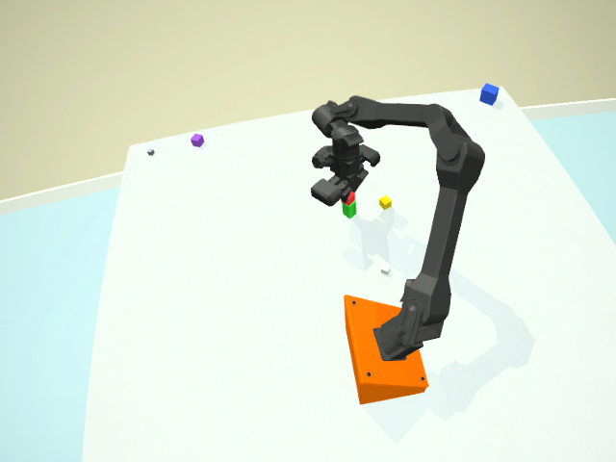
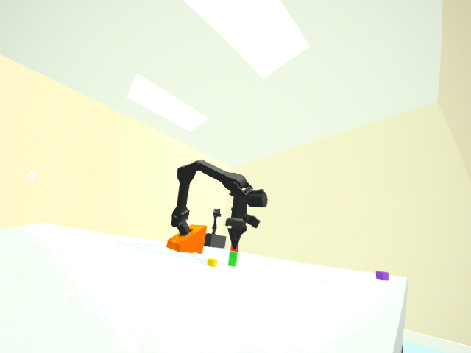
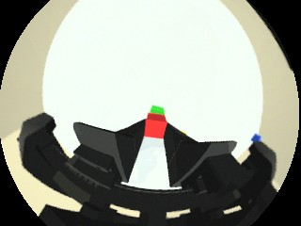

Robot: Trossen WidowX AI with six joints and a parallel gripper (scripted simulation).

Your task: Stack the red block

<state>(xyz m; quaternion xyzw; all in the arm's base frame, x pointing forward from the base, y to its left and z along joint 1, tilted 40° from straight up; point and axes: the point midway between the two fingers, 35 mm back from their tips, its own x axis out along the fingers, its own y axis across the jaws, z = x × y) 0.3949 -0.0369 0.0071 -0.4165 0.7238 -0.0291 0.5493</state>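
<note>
Gripper [image 2: 233,245] pointing straight down, fingers clamped on the red block [image 2: 234,248], which sits directly above the green tower [image 2: 232,258] of 2 cubes; whether they touch is unclear.

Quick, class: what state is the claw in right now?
Claw: closed on the small red cube block, directly above the green block tower.

Top: high, steep down-look from behind the orange base [image 1: 383,347], most of the table in frame. Exterior: low at table level, far side of the base [image 2: 187,238], tilted up. Wrist: fisheye, close, looking down between the fingers. All share the green tower [image 1: 348,209].
</note>
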